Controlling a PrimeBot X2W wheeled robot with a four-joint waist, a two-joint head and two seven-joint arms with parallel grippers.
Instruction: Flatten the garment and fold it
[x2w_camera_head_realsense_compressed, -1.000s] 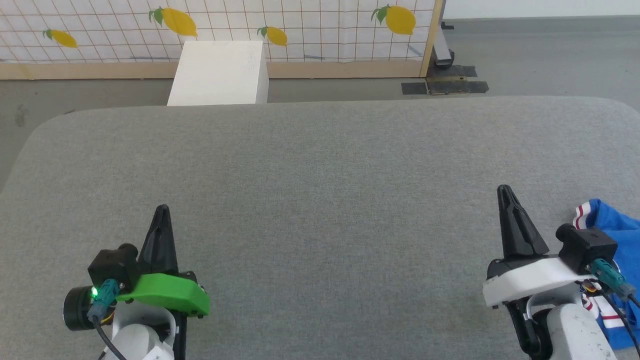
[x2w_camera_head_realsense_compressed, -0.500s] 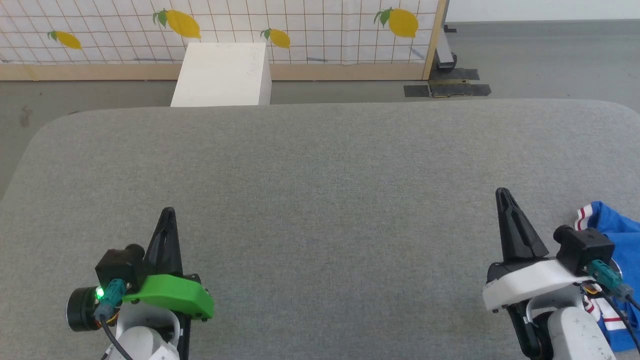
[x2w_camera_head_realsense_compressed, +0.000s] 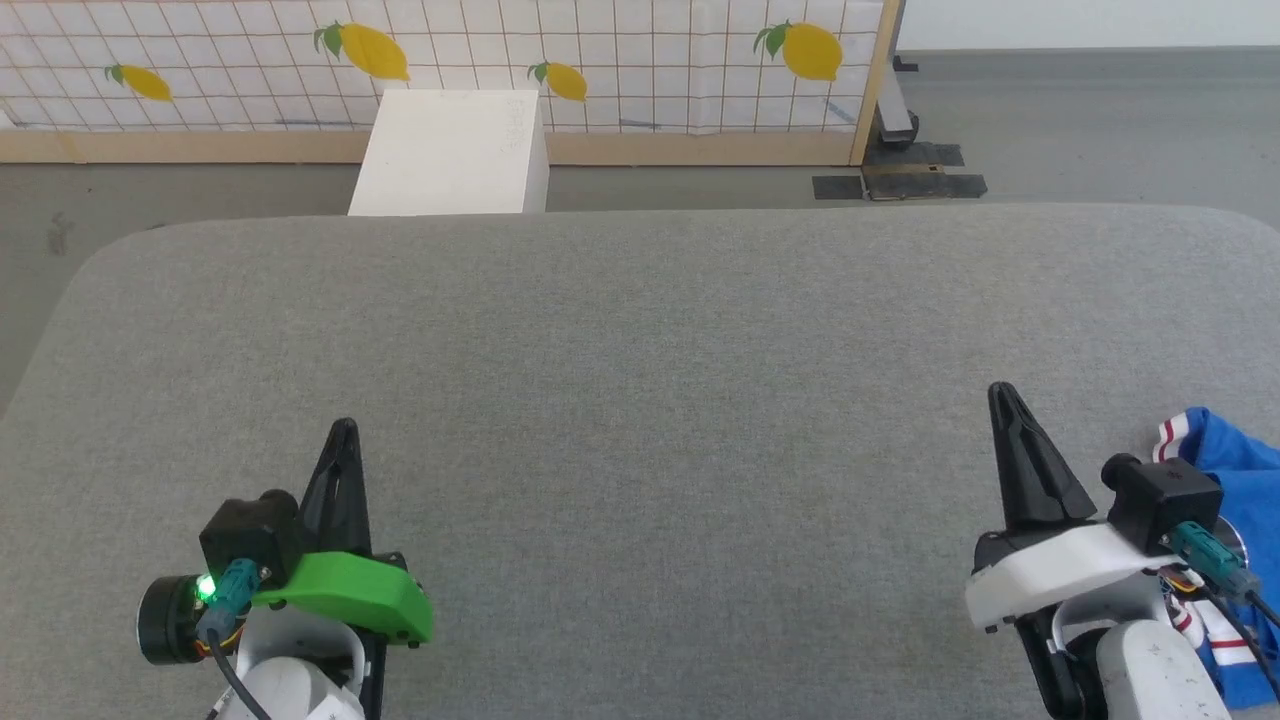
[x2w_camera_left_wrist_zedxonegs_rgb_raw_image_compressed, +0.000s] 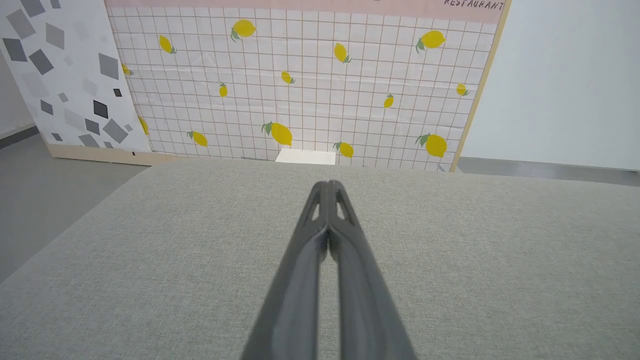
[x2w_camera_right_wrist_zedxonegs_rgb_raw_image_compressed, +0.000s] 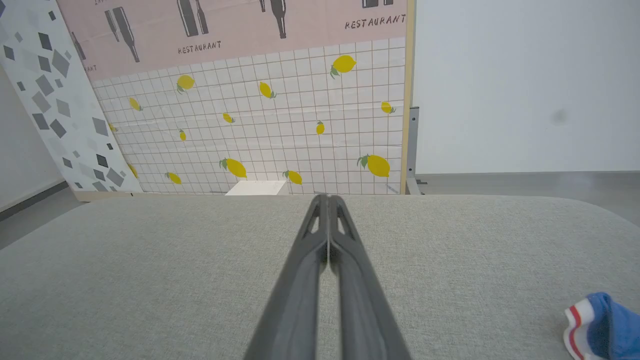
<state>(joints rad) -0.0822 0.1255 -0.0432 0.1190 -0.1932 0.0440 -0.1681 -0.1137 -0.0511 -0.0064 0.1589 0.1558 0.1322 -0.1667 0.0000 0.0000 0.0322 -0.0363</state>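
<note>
Left gripper (x2w_camera_head_realsense_compressed: 343, 432) and right gripper (x2w_camera_head_realsense_compressed: 1001, 395) hung over the gray table (x2w_camera_head_realsense_compressed: 640, 350), jaws pressed together, empty, with the shirt (x2w_camera_head_realsense_compressed: 1236, 468) bunched at the table's near right edge.

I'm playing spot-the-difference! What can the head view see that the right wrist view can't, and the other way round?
Head view's extras: the green-topped left claw and black patches on the floor. Right wrist view's extras: a pink restaurant poster and a panel with grey shapes. Both: the shut right claw, the blue garment, the grey table, the white box and the lemon wall.
</note>
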